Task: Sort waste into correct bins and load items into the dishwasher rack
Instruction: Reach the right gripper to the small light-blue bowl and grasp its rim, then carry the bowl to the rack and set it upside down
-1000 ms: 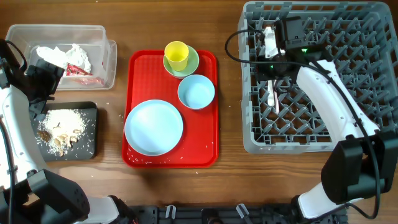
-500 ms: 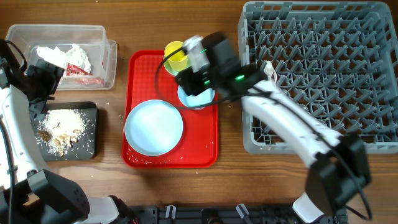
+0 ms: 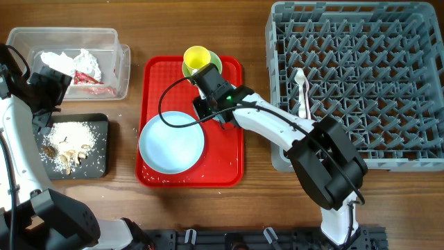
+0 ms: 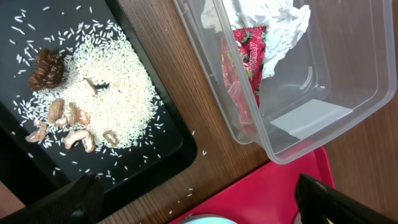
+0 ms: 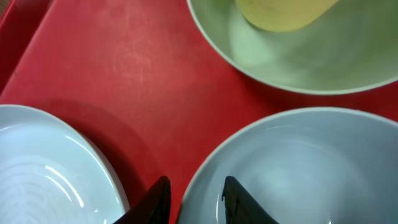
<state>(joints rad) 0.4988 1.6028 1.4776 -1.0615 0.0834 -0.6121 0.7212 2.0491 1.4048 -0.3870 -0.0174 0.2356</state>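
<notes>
My right gripper is open, low over the red tray, with one finger outside and one inside the rim of the light blue bowl. In the overhead view the right gripper hides most of that bowl. The light blue plate lies beside it. The yellow cup stands in the pale green small bowl. A white plastic utensil lies in the grey dishwasher rack. My left gripper is open and empty above the table between the black tray and the clear tub.
The clear tub holds crumpled napkins and a red wrapper. The black tray holds rice and brown food scraps. The table has crumbs left of the red tray. The rack stands right of it.
My right arm has swung left from the rack, leaving the white utensil there, and has come down over the light blue bowl on the red tray. The left arm has not moved.
</notes>
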